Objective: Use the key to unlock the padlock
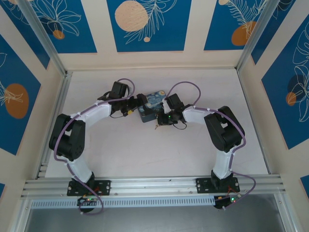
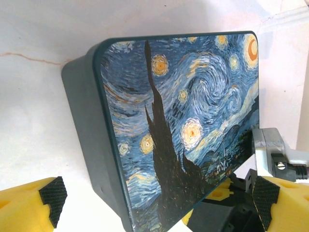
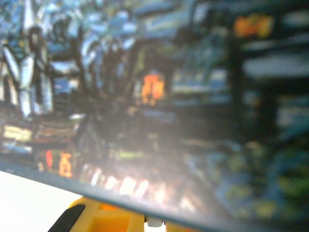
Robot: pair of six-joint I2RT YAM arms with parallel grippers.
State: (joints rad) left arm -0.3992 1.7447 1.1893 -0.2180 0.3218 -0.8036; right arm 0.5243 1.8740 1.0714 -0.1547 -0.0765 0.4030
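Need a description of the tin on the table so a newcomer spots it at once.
On the pale table, look at the middle, where the left arm and right arm reach toward each other. The tin sits between their ends: a rectangular box with rounded corners and dark sides. Its lid bears a swirling blue-and-yellow night-sky painting, unlike the black-and-white arms beside it.

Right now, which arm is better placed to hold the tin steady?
Right. The left tool, open, is above the tin, not around it, so closing now should clamp nothing. The right tool sits close by the tin's near edge.
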